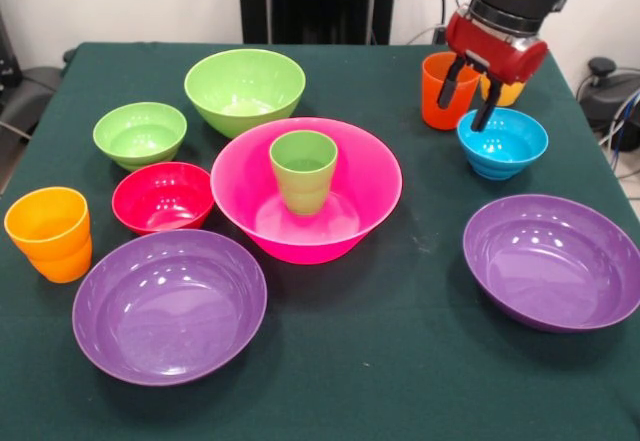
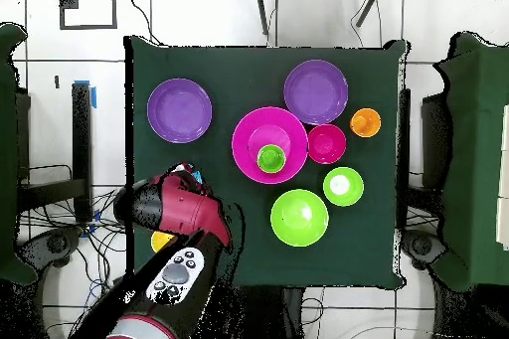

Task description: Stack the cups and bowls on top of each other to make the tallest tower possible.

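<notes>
The hot-pink bowl [image 1: 378, 175] [image 2: 249, 136] stands mid-table with the green cup [image 1: 303, 169] [image 2: 270, 159] upright inside it. My gripper [image 1: 466, 103] hangs open and empty at the far right. One finger is in front of the red-orange cup [image 1: 436, 96], the other over the far rim of the blue bowl [image 1: 503, 144]. A yellow-orange cup [image 1: 503, 92] [image 2: 159, 242] peeks out behind the gripper. In the overhead view the arm [image 2: 174, 211] hides the gripper and most of the blue bowl.
Two purple bowls [image 1: 170, 303] [image 1: 552, 259] sit near the front. The red bowl [image 1: 162, 196], small light-green bowl [image 1: 140, 131] and medium light-green bowl [image 1: 244, 86] lie left of the pink bowl. An orange cup [image 1: 48, 233] stands at the left edge.
</notes>
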